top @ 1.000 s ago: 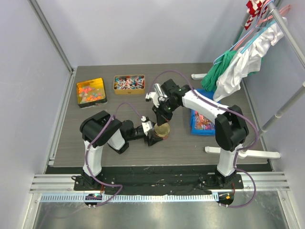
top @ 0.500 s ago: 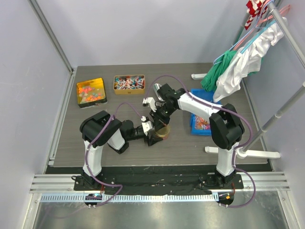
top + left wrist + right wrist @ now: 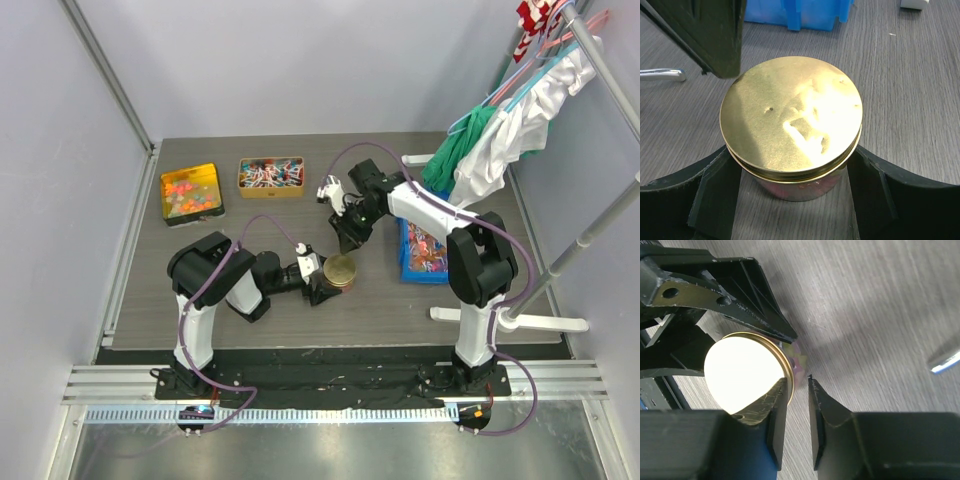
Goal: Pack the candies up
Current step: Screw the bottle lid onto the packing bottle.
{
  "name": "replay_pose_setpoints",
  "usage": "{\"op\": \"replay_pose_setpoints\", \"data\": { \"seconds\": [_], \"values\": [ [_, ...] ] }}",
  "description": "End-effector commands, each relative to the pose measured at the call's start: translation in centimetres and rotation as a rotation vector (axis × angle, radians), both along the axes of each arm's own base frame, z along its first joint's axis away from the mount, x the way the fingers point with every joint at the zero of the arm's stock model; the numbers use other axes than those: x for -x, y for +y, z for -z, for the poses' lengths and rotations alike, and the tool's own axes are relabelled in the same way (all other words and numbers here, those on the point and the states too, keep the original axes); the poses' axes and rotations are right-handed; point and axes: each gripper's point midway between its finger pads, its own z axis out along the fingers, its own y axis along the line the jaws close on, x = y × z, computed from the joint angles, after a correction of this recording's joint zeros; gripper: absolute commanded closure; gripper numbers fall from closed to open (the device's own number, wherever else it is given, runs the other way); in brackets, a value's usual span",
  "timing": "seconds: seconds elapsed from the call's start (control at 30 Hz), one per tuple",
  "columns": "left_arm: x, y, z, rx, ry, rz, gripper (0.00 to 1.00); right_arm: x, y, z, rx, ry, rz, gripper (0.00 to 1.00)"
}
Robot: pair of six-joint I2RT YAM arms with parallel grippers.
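Left claw (image 3: 795, 200) around lidded jar (image 3: 791, 117)

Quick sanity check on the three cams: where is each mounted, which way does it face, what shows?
Top external: high behind the bases, looking down at the table; both arms show.
Left wrist: low, facing the gold-lidded jar; left gripper fingers flank it.
Right wrist: above, looking down at the jar; right gripper nearly closed beside it.
Shared: the jar; the right wrist view also shows the left gripper.

Clothes (image 3: 500, 130) on hangers, perhaps shirts, far right
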Motion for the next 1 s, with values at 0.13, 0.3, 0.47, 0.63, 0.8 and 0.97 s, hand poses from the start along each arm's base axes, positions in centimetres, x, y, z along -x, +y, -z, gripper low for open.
{"op": "replay_pose_setpoints", "data": {
  "seconds": [0.13,0.3,0.47,0.63,0.8,0.97],
  "values": [
    [-1.2,0.2,-1.5,0.055,-0.076,-0.042,0.68,-0.3,1.2,-0.5,-0.037,-0.015,-0.040,0.66],
    [-1.2,0.2,-1.4,0.054,-0.075,-0.042,0.68,0.5,1.2,0.0,-0.045,0.020,-0.055,0.71],
    [-1.2,0.2,-1.4,0.054,-0.072,-0.042,0.68,2.1,0.4,0.3,-0.027,0.068,-0.103,0.80],
    [-1.4,0.2,-1.4,0.054,-0.073,-0.046,0.68,3.7,-0.8,0.4,0.003,0.098,-0.139,0.86],
    [-1.3,0.3,-1.4,0.053,-0.072,-0.048,0.68,4.9,-1.8,0.4,0.016,0.117,-0.145,0.89],
    [-1.3,0.2,-1.5,0.055,-0.076,-0.045,0.68,6.5,-3.0,1.4,0.044,0.161,-0.156,0.89]
  ]
}}
